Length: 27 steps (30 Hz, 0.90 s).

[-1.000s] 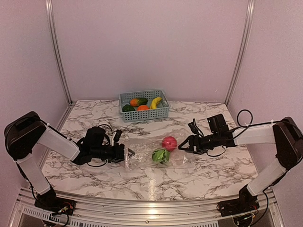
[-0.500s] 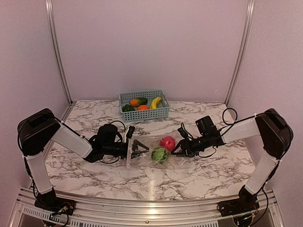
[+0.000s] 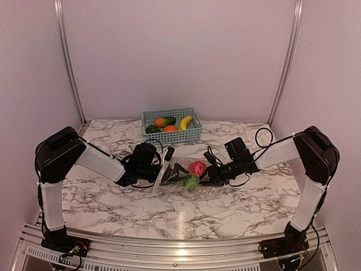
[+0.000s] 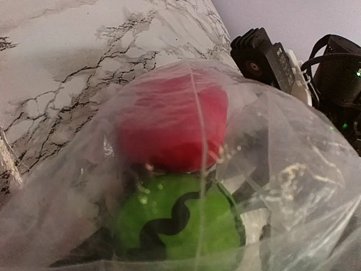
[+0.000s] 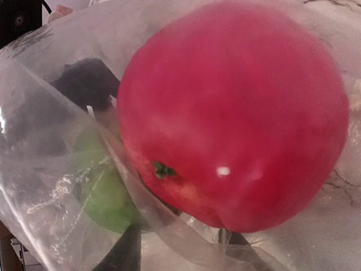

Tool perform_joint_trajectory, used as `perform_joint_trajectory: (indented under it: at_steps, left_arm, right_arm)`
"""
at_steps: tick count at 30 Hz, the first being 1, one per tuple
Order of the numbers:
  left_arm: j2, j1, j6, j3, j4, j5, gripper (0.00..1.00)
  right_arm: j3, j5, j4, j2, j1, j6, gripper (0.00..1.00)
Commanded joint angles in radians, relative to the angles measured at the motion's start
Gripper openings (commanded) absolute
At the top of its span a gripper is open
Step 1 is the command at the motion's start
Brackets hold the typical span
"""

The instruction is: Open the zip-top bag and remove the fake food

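Note:
The clear zip-top bag (image 3: 179,186) lies crumpled on the marble table between my two grippers. Inside it are the red round fruit (image 3: 197,167) and the smooth green piece (image 3: 190,182). My left gripper (image 3: 174,173) is pushed in at the bag's left end with its fingers spread, right next to the green piece (image 4: 175,217) and the red fruit (image 4: 172,121). My right gripper (image 3: 207,175) is closing at the bag's right end, and its dark fingers (image 5: 118,254) sit under the red fruit (image 5: 231,113), with plastic over them.
The light blue basket (image 3: 192,134) stands at the back centre and holds the yellow banana (image 3: 185,121), the orange fruit (image 3: 170,128) and the dark green pepper (image 3: 152,129). The right gripper's body (image 4: 265,53) is just beyond the bag in the left wrist view.
Both arms have moved inward along the table. The left gripper has gone into the bag's left end, and the right has partly closed under the red fruit. The bag has bunched shorter.

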Motion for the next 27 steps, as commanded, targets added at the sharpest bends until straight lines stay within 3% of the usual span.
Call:
perform_joint_trajectory:
  at_steps: [1, 6, 14, 27]
  left_arm:
    - [0.041, -0.044, 0.106, 0.081, -0.194, -0.011, 0.91]
    - [0.04, -0.052, 0.124, 0.086, -0.244, -0.027, 0.85]
    - [-0.095, -0.035, 0.134, -0.012, -0.264, -0.046, 0.7]
    - [-0.484, 0.074, 0.161, -0.324, -0.33, -0.121, 0.67]
  right_arm:
    - [0.063, -0.014, 0.048, 0.035, 0.039, 0.014, 0.44]
    - [0.073, -0.016, 0.051, 0.045, 0.047, 0.014, 0.41]
    - [0.01, 0.037, 0.024, -0.024, 0.031, -0.005, 0.01]
    - [-0.139, 0.09, 0.014, -0.141, -0.075, -0.006, 0.0]
